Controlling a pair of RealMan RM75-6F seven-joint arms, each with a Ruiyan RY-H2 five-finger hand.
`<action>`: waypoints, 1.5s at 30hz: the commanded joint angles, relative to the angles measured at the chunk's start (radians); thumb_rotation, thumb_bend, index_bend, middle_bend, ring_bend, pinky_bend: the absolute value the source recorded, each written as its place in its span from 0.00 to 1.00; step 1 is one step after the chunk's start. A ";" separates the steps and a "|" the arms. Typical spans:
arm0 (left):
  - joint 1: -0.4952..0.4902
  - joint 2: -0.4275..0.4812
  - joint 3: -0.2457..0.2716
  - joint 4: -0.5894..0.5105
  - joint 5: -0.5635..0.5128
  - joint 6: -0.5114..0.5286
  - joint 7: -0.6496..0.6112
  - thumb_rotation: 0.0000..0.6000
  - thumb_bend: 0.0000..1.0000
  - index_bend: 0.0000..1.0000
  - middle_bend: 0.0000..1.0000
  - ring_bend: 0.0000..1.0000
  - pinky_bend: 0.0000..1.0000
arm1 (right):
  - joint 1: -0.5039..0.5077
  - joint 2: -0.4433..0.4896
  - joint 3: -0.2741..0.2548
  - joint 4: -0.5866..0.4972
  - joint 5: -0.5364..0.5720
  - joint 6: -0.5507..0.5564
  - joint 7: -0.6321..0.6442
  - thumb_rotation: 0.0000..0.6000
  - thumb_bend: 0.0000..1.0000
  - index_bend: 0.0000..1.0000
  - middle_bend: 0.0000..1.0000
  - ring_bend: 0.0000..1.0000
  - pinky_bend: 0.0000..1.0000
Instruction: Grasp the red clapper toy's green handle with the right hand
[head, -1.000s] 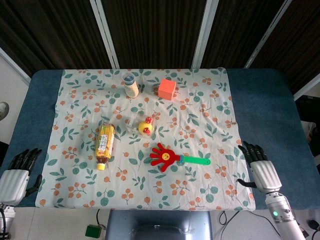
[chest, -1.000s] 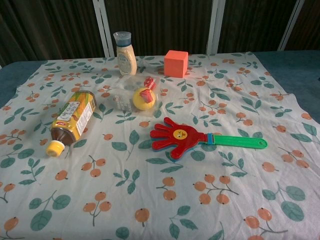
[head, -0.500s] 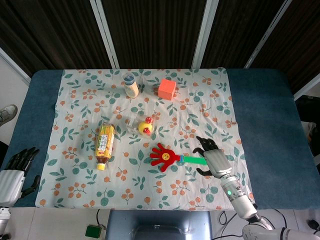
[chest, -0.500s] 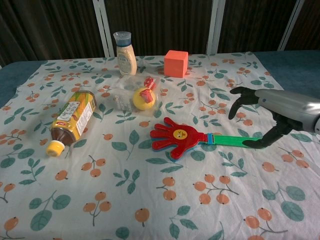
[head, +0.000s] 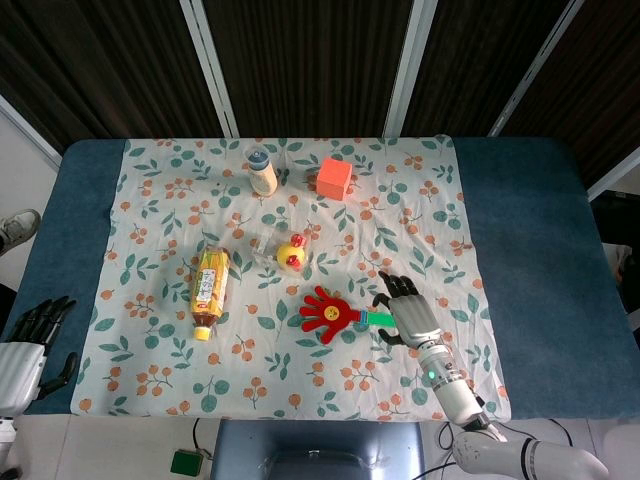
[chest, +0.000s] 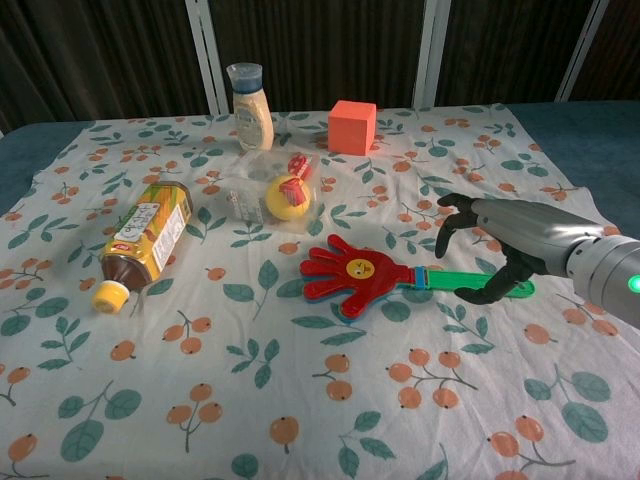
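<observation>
Chest view, right hand (chest: 497, 243) hovering over the red clapper toy's green handle (chest: 470, 282), fingers arching wide and holding nothing, left hand (head: 22, 345) lying spread at the surface (head: 530, 240) edge.

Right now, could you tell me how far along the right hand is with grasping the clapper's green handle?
Done: the right hand has reached the red clapper toy and arches over its green handle. In hand: its fingers are apart, curled down either side of the handle, thumb near the table. Left: closing on the handle; no grip shows yet. The left hand waits at the table's edge.
</observation>
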 joint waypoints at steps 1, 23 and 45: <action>0.000 0.000 0.000 0.000 0.001 -0.001 0.000 1.00 0.47 0.00 0.03 0.02 0.12 | 0.004 -0.009 -0.001 0.011 0.005 0.003 0.005 1.00 0.39 0.50 0.00 0.00 0.00; 0.001 0.005 0.006 0.000 0.010 0.003 -0.011 1.00 0.47 0.00 0.03 0.02 0.12 | 0.033 -0.050 -0.019 0.067 0.024 0.004 0.016 1.00 0.40 0.54 0.00 0.00 0.00; 0.007 0.007 0.008 0.002 0.017 0.017 -0.019 1.00 0.47 0.00 0.03 0.02 0.12 | 0.040 -0.061 -0.023 0.072 0.029 0.031 0.012 1.00 0.41 0.71 0.14 0.00 0.00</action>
